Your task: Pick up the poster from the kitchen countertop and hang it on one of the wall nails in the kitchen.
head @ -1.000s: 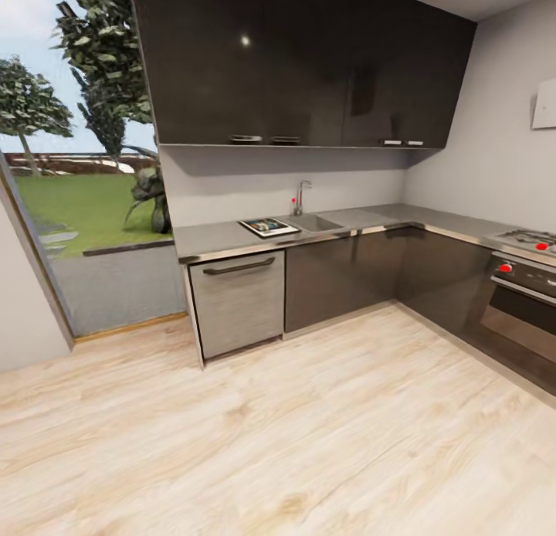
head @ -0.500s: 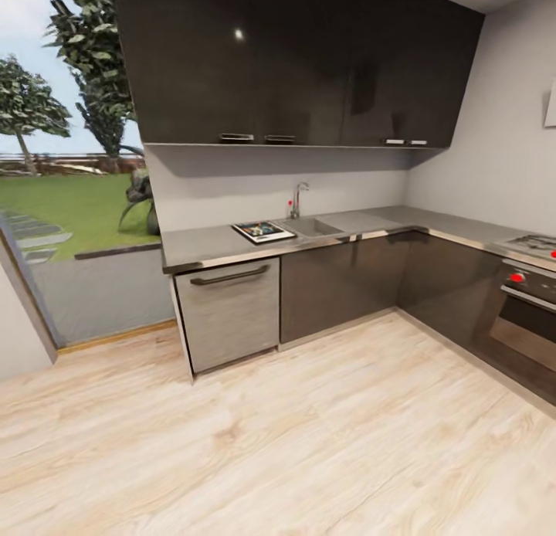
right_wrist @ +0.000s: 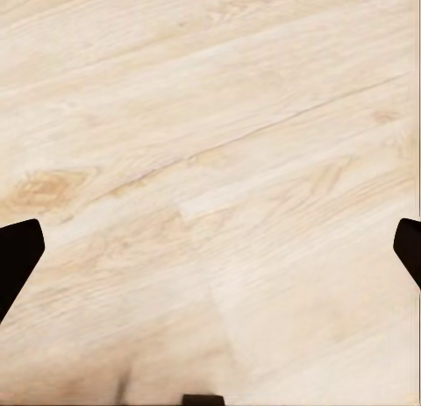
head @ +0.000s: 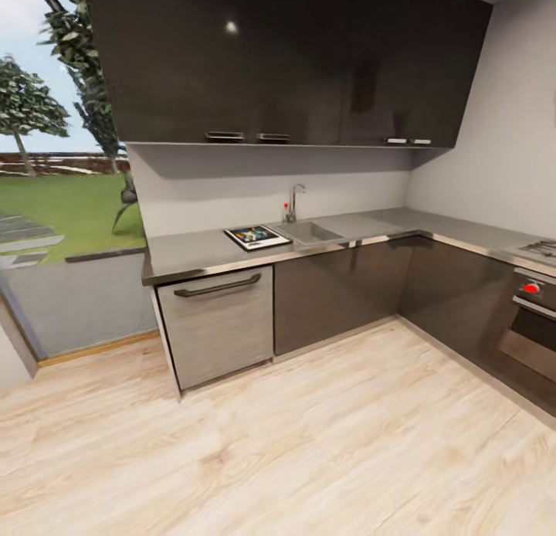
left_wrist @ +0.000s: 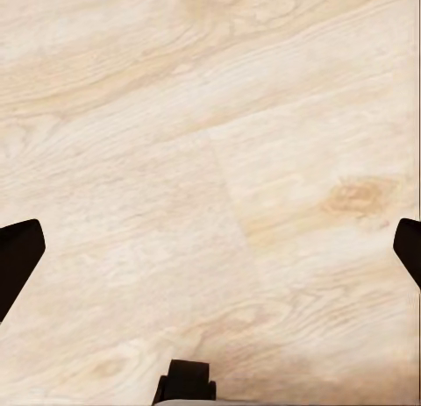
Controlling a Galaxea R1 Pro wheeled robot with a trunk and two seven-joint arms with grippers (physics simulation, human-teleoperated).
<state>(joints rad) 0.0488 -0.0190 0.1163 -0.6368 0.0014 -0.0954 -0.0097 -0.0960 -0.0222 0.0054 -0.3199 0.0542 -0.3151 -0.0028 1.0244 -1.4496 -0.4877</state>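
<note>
Nothing is done yet: the poster (head: 256,235) lies on the kitchen countertop (head: 193,252) across the floor (head: 324,435), both grippers spread empty.

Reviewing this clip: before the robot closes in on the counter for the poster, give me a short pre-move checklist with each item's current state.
1. The poster lies flat on the kitchen countertop, left of the sink: ok.
2. Nothing rests on the poster: ok.
3. Wooden floor between robot and counter free of obstacles: ok.
4. Left gripper open and empty, fingertips at the frame edges over floor: ok.
5. Right gripper open and empty, likewise: ok.
6. Wall nail located for hanging: cannot tell, too small to make out at this range.
</note>
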